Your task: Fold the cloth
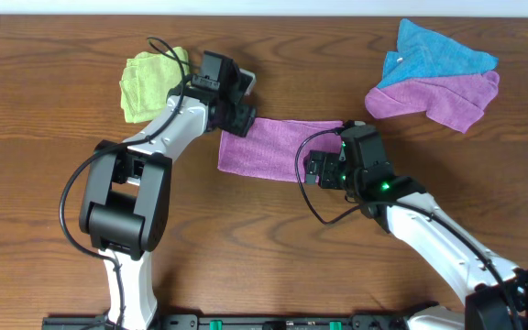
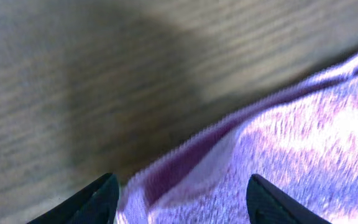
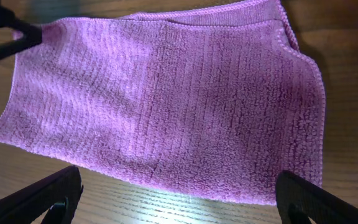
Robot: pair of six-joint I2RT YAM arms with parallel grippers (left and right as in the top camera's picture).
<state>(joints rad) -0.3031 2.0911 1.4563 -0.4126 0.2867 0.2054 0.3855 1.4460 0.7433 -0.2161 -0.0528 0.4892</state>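
Note:
A purple cloth point(image 1: 264, 147) lies folded to a strip on the wooden table, at the middle. My left gripper point(image 1: 235, 117) is open at the cloth's far left corner, its fingers astride the raised corner fold point(image 2: 185, 180). My right gripper point(image 1: 317, 171) is open above the cloth's right part. In the right wrist view the cloth point(image 3: 166, 106) lies flat ahead of the open fingers point(image 3: 179, 196), which hold nothing. The left gripper's fingertip shows at its top left corner point(image 3: 17, 31).
A yellow-green cloth point(image 1: 150, 82) lies crumpled at the back left. A blue cloth point(image 1: 434, 53) lies on another purple cloth point(image 1: 443, 96) at the back right.

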